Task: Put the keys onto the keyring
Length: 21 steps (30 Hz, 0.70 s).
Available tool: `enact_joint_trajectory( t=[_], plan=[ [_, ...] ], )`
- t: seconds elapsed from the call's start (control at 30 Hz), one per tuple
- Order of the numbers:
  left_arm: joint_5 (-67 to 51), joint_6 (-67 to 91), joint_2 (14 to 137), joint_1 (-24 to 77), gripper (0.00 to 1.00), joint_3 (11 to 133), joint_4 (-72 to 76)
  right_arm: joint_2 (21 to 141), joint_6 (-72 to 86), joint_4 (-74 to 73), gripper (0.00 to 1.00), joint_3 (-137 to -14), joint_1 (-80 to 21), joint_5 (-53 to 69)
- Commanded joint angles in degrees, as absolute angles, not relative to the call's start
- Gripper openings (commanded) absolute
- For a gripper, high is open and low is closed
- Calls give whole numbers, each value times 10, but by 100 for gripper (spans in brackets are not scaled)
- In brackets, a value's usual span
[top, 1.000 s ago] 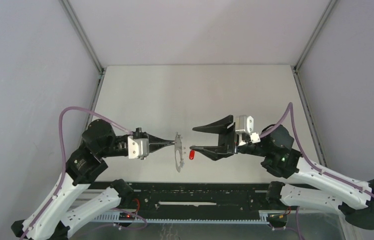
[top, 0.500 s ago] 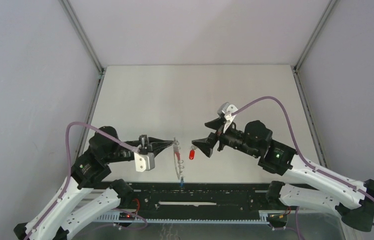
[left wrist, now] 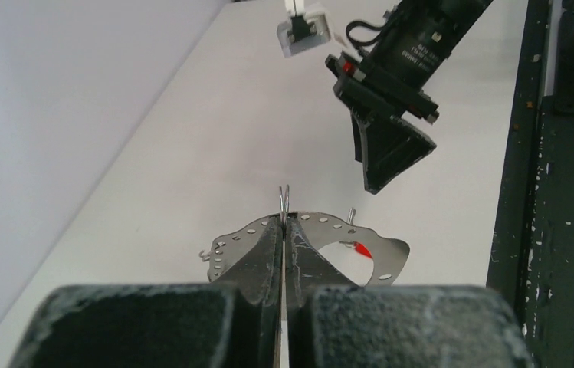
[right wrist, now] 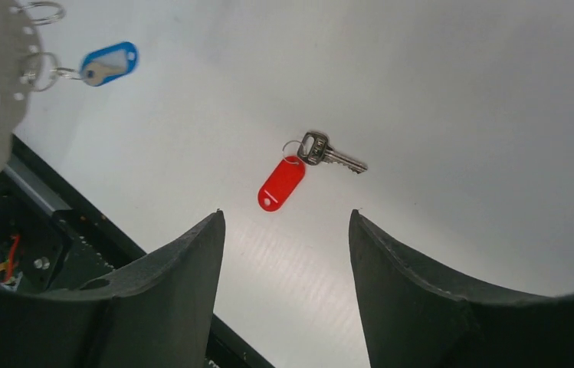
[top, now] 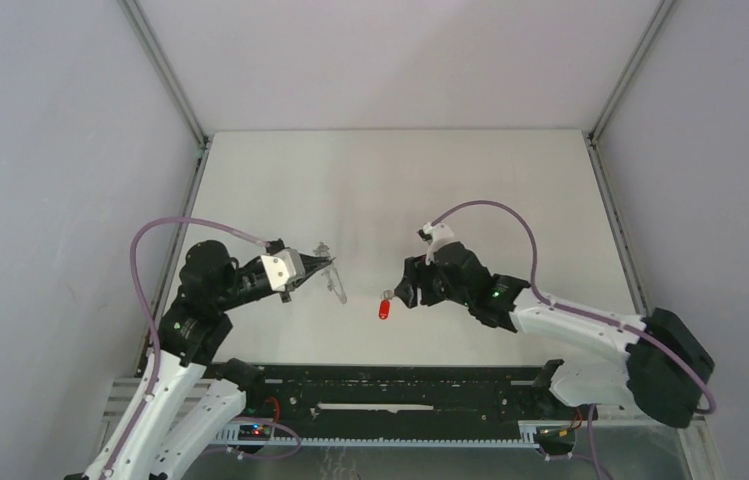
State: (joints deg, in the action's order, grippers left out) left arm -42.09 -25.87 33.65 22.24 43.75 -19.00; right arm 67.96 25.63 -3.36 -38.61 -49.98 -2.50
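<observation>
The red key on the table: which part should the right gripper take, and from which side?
Probably the red tag, from straight above, closing across its narrow width. It lies flat on the table and looks broader than the thin metal shank. The open right gripper hangs above it.

- Table point(top: 400, 180): white, matte; lies below the left claw point(top: 330, 262) and the right claw point(top: 398, 293) and runs on past both to the back wall point(top: 390, 60).
- Back wall: plain pale grey, well beyond the claws.
- Left wall point(top: 50, 150): plain grey, outboard of the left claw.
- Right wall point(top: 720, 150): same grey, outboard of the right claw.
- Struts point(top: 168, 75): bare metal, one climbing from each far table corner, angled outward.
- Rail point(top: 400, 385): black, along the near table edge, on the near side of both claws.
- Light: even, diffuse; only faint soft shadows on the table under the claws.
</observation>
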Motion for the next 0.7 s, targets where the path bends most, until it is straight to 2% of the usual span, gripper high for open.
enact_joint_trajectory(
  t=[0.0,0.17,0.4,0.67],
  plan=[
    [-455,-242,323,196,0,422,-178,750,277,34,67,-402,-530,-49],
    [-489,-205,329,160,0,429,-183,847,191,36,64,-462,-602,-144],
    [-503,-203,310,143,0,423,-215,944,167,53,61,-505,-602,-151],
    [-507,-198,293,136,0,429,-235,996,154,39,56,-537,-605,-173]
  ],
)
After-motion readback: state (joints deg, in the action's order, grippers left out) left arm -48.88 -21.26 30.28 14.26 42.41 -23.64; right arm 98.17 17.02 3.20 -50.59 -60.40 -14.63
